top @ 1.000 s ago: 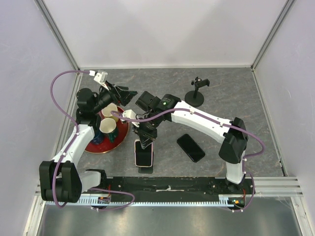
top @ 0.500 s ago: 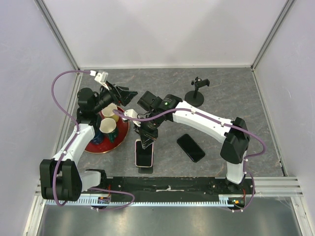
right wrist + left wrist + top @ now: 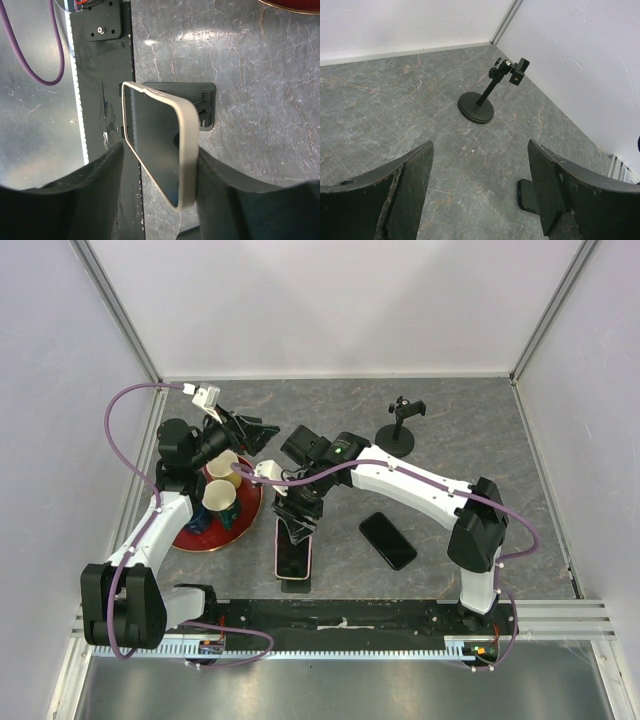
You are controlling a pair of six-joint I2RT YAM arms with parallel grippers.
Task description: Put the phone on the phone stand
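- Between the spread jaws of the right gripper (image 3: 297, 524), the phone (image 3: 155, 145) leans tilted on the small dark stand (image 3: 207, 107) beneath it. Placement looks done, with only backing away left.
- Off to its side, the left gripper (image 3: 480, 152) hangs wide and empty.
- Under both lies a grey marbled table (image 3: 460, 415), with white walls (image 3: 340, 300) around it.

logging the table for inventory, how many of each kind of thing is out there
phones: 2, cased phone and black phone
phone stands: 2, tall stand and low stand
cups: 2, back cup and front cup
plates: 1, red plate
total: 7, leaving out a half-hidden blue thing on the plate
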